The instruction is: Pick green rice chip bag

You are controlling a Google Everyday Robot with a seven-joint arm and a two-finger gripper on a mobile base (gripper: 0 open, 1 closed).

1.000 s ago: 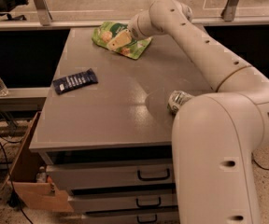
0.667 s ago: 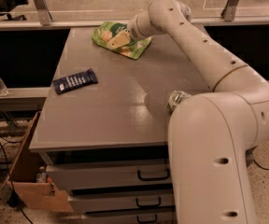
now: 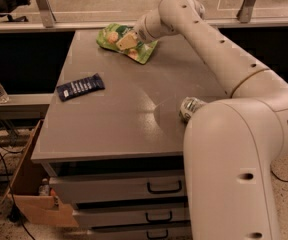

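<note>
Camera view gives you the green rice chip bag lying at the far edge of the surface, your hand right on it (whether it grips, you cannot tell); the blue wrapper and the can sit well apart.

White arm; far-end fingers perhaps tan

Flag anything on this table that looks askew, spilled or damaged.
Nothing is spilled or damaged. The dark blue wrapper lies skewed to the edges of the table, and the green rice chip bag lies diagonally near the far edge, with the end effector over it.
</note>
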